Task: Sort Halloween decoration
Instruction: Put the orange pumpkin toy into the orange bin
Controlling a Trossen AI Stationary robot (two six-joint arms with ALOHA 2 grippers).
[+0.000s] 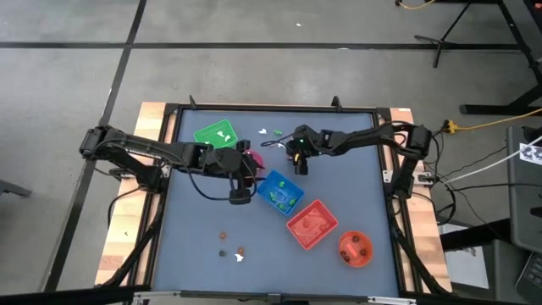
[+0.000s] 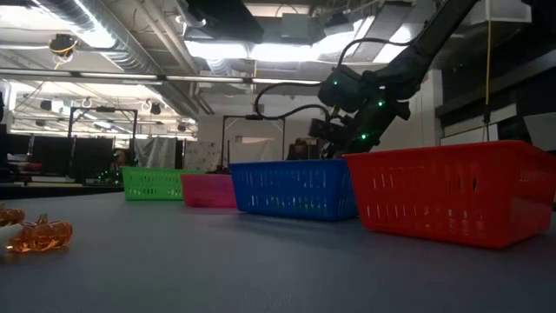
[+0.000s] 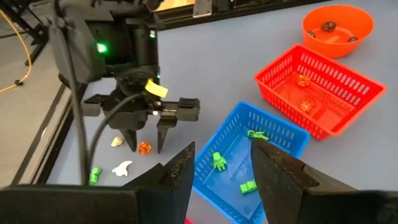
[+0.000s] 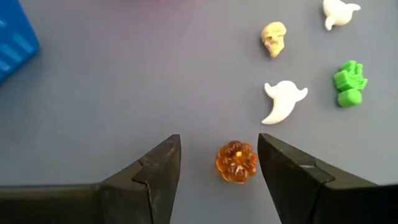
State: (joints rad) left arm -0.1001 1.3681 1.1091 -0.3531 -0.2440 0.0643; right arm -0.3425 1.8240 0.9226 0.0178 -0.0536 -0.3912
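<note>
R gripper (image 4: 217, 163) fingers spread, straddling a ribbed, translucent orange pumpkin trinket (image 4: 236, 162) on the matte table (image 4: 124, 87), not clamped. Smooth white ghost (image 4: 283, 101) at its 1 o'clock, bone-coloured skull (image 4: 273, 38) beyond. L gripper (image 3: 221, 171) parted, empty, above mesh-walled blue tray (image 3: 273, 130).
</note>
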